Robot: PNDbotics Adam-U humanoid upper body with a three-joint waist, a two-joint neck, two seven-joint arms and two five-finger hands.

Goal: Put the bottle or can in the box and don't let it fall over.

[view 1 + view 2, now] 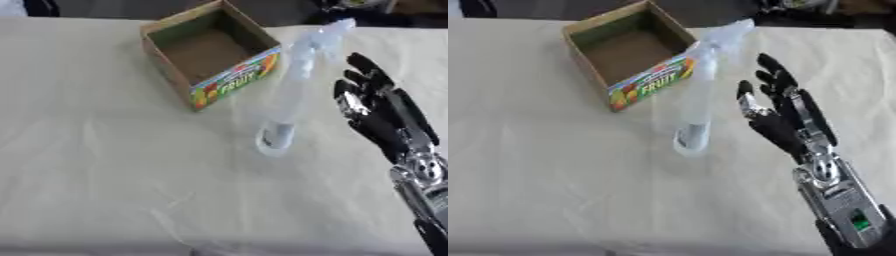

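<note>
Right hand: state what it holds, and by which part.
Nothing. The right hand is open beside the clear bottle, apart from it; the bottle stands on the table near the box.

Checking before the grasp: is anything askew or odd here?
Nothing is spilled or toppled. The clear bottle stands upright beside the open, empty box, which sits turned at an angle. The right hand is open nearby.

Black right hand (776,117), silver wrist, seemingly a green mark.
</note>
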